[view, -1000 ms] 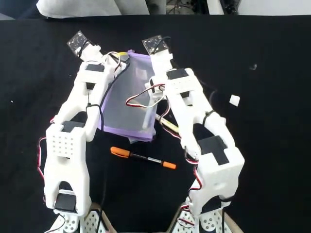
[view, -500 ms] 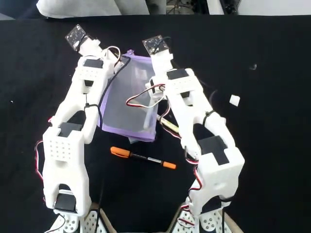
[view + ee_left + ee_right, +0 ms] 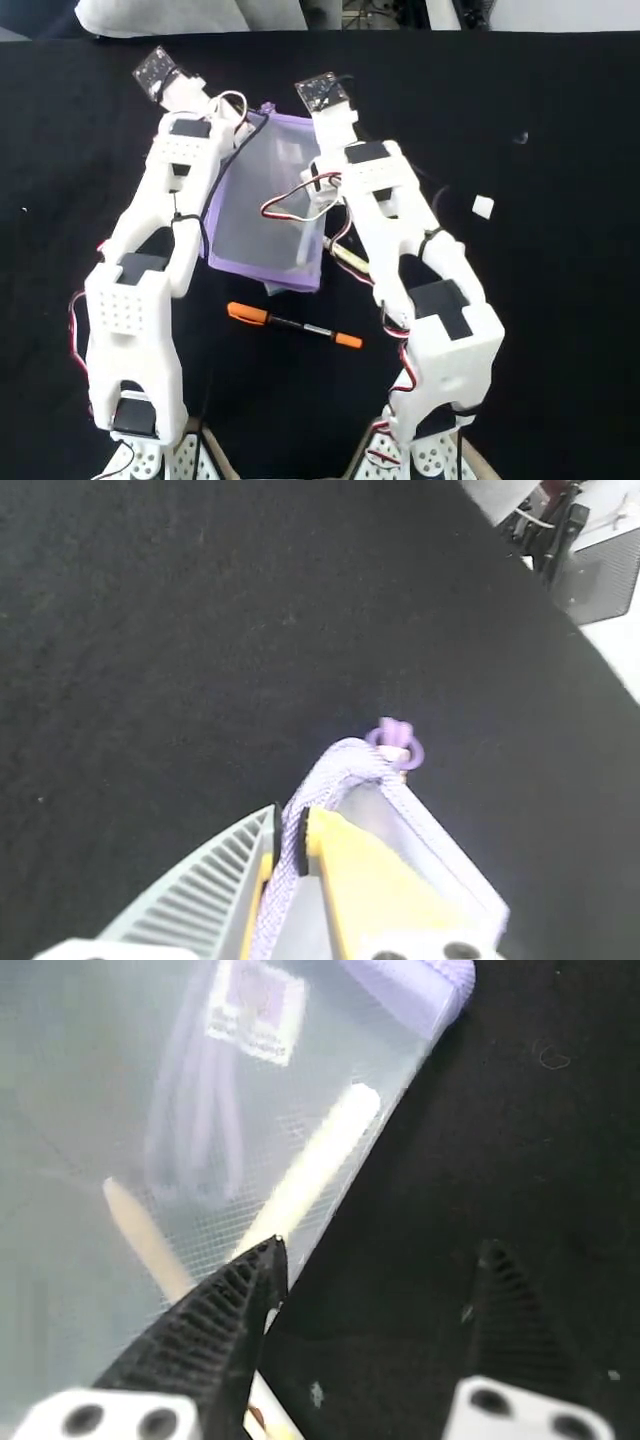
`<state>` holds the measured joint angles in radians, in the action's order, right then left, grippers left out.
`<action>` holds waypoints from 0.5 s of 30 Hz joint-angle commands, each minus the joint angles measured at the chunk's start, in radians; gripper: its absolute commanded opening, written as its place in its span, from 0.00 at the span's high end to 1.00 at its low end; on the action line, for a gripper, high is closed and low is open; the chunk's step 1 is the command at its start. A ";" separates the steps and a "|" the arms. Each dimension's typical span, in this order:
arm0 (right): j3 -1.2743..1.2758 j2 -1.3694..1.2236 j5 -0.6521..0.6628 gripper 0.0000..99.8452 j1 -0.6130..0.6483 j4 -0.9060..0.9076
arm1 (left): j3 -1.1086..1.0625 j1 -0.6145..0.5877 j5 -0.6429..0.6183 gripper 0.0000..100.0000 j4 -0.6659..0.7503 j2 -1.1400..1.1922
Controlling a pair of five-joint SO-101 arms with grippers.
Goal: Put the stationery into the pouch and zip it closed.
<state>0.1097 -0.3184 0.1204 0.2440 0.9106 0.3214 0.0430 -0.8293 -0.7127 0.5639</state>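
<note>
The left claw pinches the mesh pouch by its rim, while the right claw gapes astride its side edge, on the black bench.

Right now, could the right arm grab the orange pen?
Probably yes. The right gripper is open and empty, and the orange pen lies bare on the table near the pouch, nothing covering it.
</note>
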 commanded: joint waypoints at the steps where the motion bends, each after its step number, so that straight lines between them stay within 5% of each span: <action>1: -0.004 0.097 -0.077 0.69 -0.048 0.044 | -0.016 -0.024 0.035 0.97 -0.009 -0.146; 15: 0.143 0.406 -0.213 0.62 -0.097 0.044 | -0.366 -0.024 0.054 0.97 0.104 -0.545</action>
<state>0.2493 -0.0115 -0.0606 0.1703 0.9551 0.0100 0.0368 -0.7848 -0.6759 0.1435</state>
